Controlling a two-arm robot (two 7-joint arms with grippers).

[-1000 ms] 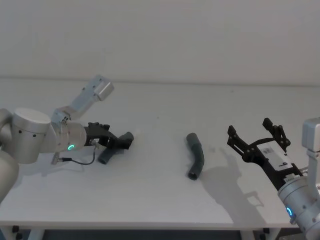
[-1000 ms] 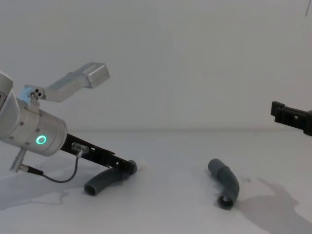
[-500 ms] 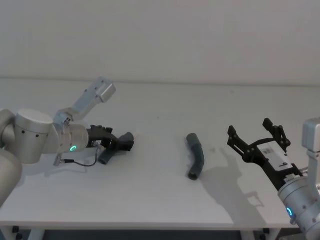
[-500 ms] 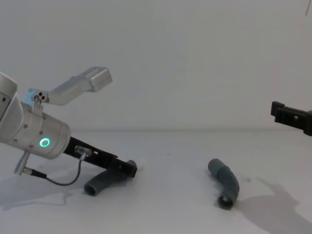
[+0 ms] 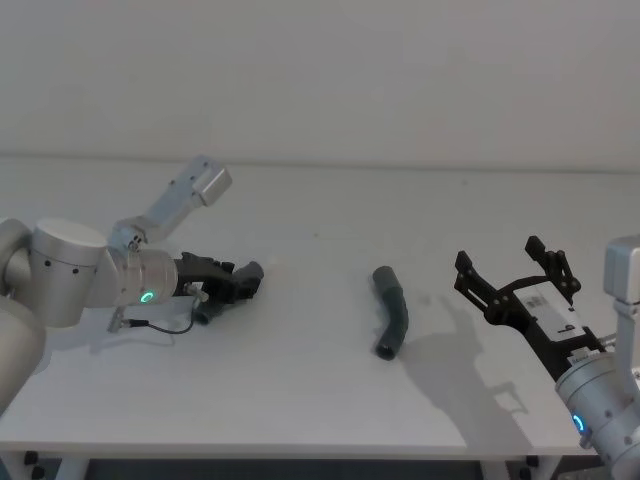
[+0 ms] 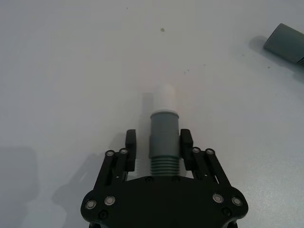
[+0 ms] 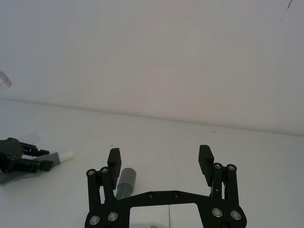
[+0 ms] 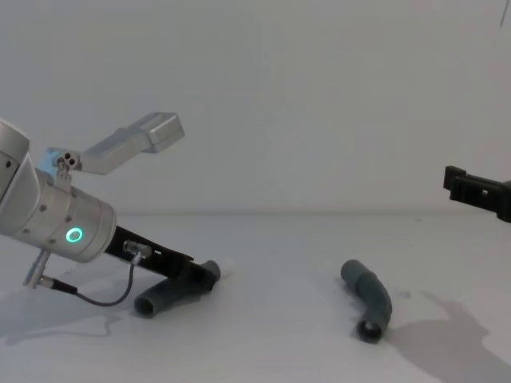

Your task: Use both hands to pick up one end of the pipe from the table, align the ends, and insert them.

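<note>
Pipe's curved piece (image 6: 164,124) between your left claw's fingers, not yet clenched, low over desk (image 5: 300,390), apparently not lifted yet. Elbow piece (image 5: 392,325) lies mid-desk, ungrasped; right claw (image 7: 160,155) spread, well apart. Aligning, inserting remain.

Curved piece (image 8: 164,294) on the table's (image 5: 300,400) left side, one end between the left gripper's (image 6: 158,140) jaws, elbow piece (image 5: 391,312) lying right of it, right gripper (image 5: 500,262) farther right, above the table
</note>
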